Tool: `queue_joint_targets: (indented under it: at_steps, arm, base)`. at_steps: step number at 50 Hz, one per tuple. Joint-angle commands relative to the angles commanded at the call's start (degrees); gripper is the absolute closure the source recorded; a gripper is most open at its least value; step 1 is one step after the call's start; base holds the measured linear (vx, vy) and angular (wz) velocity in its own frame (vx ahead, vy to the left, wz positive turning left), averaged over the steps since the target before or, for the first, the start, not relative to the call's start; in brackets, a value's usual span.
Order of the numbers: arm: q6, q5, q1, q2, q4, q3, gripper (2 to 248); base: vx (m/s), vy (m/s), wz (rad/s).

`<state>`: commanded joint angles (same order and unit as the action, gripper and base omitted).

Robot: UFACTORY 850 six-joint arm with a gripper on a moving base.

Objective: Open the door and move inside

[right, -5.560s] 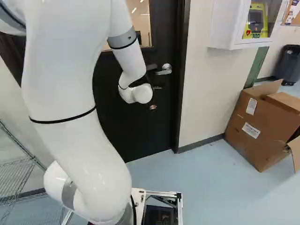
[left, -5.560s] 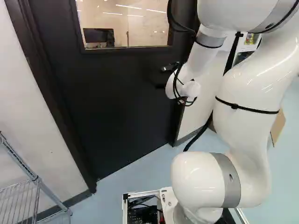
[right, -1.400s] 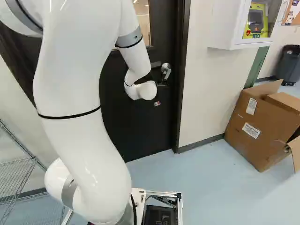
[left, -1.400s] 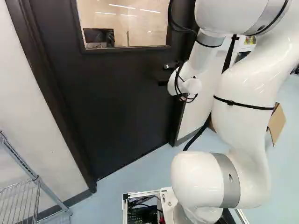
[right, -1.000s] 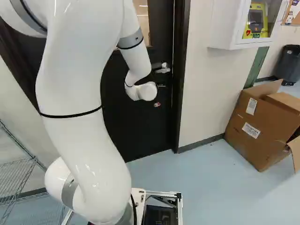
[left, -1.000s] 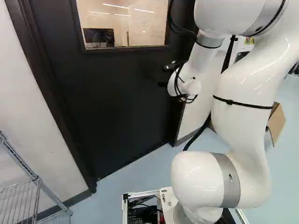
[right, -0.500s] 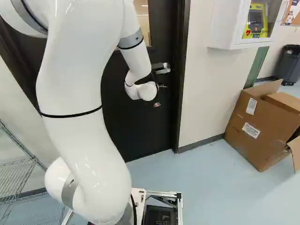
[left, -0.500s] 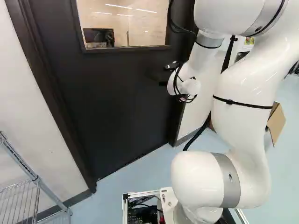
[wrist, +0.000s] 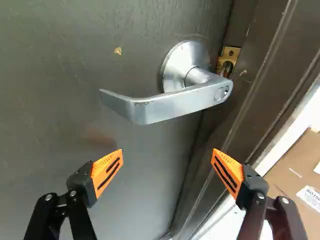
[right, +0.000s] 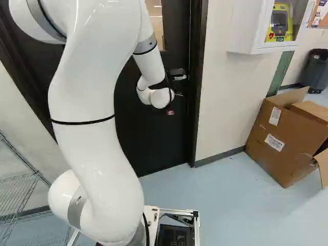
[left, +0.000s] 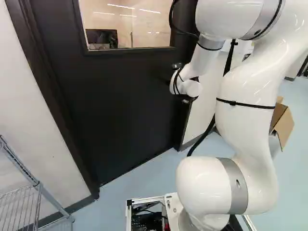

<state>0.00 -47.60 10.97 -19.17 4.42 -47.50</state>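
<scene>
Dark door stands in its frame; I cannot tell whether it is slightly ajar. Part of my gripper shows near the handle in the right base view, mostly hidden by the wrist. Seen from the wrist, my gripper is spread wide with nothing between its orange pads. Just ahead of it, the silver lever handle sticks out nearly level, apart from both fingers. A brass latch part is visible at the door's edge, behind the lever's pivot end. The same lever is partly covered in the right base view.
An opened cardboard box sits on the floor right of the door, below a white wall cabinet. A wire shelf is at the left, near the wall. A dark bin stands farther back.
The lever was turned down 1.4 s ago and came back nearly level by 1.0 s ago. Since then the arm has shifted slightly, its wrist a little left and up in the left base view. The base has not moved.
</scene>
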Motion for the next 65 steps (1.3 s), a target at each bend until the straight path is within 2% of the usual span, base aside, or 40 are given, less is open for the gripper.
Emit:
queue_joint_targets:
  at_steps: [65]
  arm:
    - [0.0, 0.0, -8.13, -14.62, -0.28, -18.54, 3]
  base:
    - [0.0, 0.0, 0.0]
